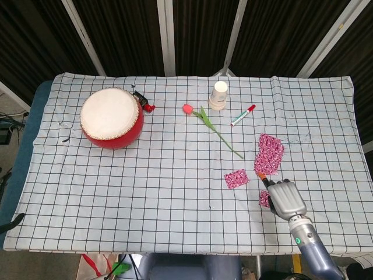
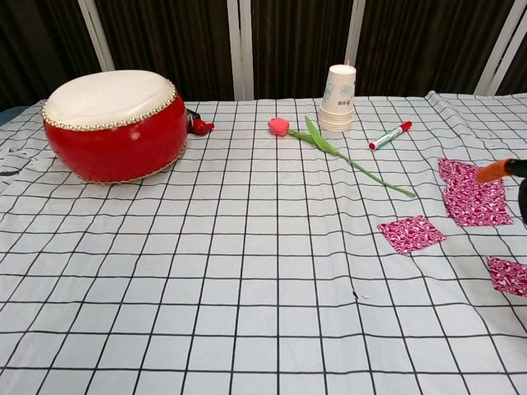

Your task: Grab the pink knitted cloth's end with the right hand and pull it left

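The right hand is seen near the right front part of the checked tablecloth, with nothing held in it; whether its fingers are spread or curled cannot be told, since only its back and an orange fingertip are shown. The pink knitted cloth is laid flat just behind the hand, and a separate small pink piece is found to the left of the hand, apart from it. Far to the left and behind, a red drum, a tulip, a paper cup and a red marker are placed.
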You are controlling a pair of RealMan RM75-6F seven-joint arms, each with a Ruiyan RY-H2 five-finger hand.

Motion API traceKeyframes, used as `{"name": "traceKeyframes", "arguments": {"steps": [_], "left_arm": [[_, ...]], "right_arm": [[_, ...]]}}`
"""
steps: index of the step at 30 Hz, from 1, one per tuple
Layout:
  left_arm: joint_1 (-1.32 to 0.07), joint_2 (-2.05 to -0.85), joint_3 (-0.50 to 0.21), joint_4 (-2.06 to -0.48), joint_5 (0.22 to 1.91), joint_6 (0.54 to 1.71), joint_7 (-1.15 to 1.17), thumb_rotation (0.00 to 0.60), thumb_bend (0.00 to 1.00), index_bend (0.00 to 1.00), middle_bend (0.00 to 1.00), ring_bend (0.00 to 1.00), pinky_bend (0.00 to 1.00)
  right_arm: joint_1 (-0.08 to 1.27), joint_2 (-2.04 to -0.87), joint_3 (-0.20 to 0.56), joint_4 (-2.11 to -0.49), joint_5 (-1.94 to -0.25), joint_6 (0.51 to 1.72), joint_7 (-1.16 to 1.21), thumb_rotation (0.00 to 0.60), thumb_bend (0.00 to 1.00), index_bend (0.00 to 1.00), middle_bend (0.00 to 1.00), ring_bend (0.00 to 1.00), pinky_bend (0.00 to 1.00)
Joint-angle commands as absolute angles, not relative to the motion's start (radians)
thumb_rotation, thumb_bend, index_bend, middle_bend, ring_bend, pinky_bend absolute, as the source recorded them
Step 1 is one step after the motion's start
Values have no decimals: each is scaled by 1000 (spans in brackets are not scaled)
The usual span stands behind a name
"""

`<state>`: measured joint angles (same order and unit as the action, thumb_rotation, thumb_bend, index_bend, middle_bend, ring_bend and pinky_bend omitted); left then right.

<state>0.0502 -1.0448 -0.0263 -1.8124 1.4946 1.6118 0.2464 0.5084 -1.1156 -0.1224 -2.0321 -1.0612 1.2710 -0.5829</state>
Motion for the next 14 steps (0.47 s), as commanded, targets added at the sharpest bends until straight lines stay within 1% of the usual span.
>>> {"name": "traceKeyframes", "arguments": {"steps": [1,3,4,6,9,14], "left_arm": [[50,-1044,-23,-1814,1497,1608,246,600,246,122,2,0,20],[50,-1044,-22,-1814,1496,1607,247,600,246,122,2,0,20],[49,-1043,-21,-1814,1496,1604,248,600,246,122,2,0,19],[48,-1042,-22,-1814,1496,1602,245,600,246,122,2,0,19],[47,-1042,-22,-1812,1494,1600,243,600,247,122,2,0,19],[46,-1044,-28,-1805,1489,1603,238,600,247,122,2,0,19]], "right_arm": [[268,-1056,-240,-1873,-1431,1463,-168,600,536,0,86,153,139],[225,-1079,-235,-1800,-1480,1527,-109,600,500,0,64,129,128],[200,-1098,-225,-1747,-1509,1571,-74,600,498,0,61,124,124],[172,-1109,-208,-1688,-1531,1621,-46,600,477,0,59,118,113],[141,-1120,-182,-1656,-1529,1668,-44,600,444,0,59,109,102],[95,-1112,-147,-1637,-1519,1708,-65,600,443,0,59,108,100]]}}
